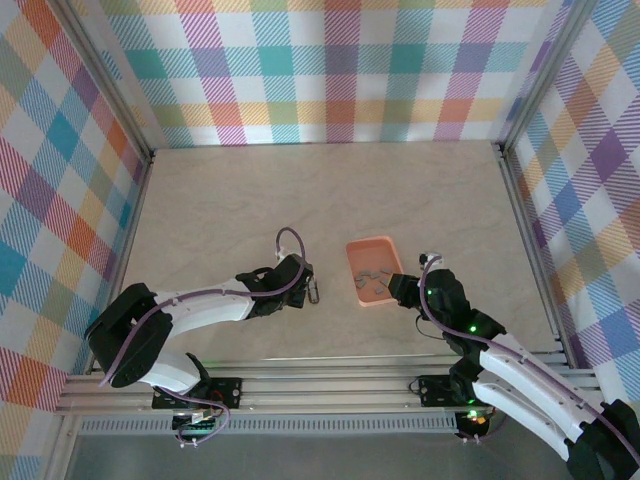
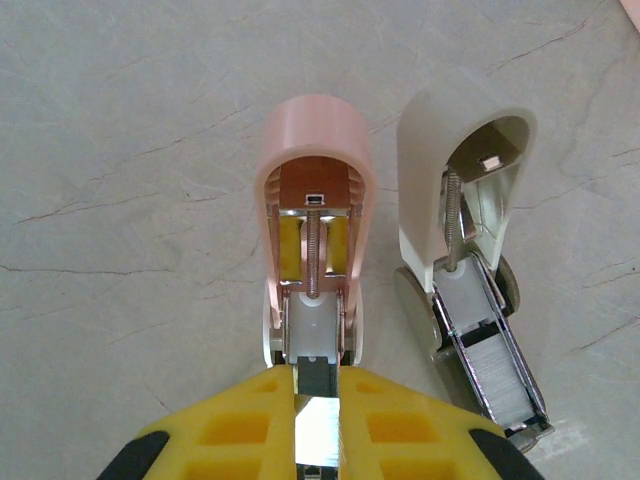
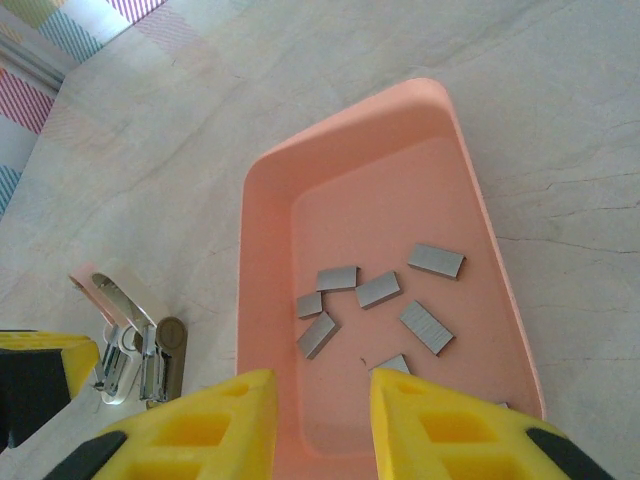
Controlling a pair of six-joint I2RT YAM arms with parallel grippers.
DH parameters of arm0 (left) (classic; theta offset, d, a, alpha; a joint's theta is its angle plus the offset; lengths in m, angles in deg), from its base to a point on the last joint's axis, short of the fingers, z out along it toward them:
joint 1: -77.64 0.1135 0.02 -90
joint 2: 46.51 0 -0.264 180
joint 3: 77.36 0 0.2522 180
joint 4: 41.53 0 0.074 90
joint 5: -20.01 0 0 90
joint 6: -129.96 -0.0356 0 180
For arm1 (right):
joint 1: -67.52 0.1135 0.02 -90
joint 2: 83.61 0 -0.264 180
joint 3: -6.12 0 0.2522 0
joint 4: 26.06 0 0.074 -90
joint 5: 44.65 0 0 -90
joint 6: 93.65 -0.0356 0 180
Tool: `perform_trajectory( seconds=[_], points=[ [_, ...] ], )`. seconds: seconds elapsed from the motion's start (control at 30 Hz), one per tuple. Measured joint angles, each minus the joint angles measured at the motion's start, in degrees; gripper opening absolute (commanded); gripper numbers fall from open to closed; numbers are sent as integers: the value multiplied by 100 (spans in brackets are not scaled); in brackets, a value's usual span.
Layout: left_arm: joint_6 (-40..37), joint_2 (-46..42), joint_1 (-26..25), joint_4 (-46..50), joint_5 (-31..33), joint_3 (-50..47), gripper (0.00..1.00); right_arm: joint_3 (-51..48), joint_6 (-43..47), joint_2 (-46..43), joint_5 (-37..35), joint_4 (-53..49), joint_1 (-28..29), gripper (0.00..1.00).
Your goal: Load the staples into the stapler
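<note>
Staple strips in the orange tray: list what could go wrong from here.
The left end effector grips the pink-topped mini stapler, while the grey metal stapler with the whitish top lies free beside it; a strip pushed in might shove it aside.
The small grey staple strips lie flat in the salmon-orange tray; the open right end effector may slip off them.

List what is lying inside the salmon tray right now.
At least seven grey staple strips lie loose on the floor of the tray. The nearest one is partly cut off by the right claw, which hides the tray's near end, so more could lie there.
</note>
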Motion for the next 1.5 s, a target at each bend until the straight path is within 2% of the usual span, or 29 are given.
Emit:
perform_trajectory(
  seconds=[1.5],
  points=[
    [-188, -181, 0, 142, 87, -35, 14, 0, -24, -92, 0, -24, 0, 31]
  ],
)
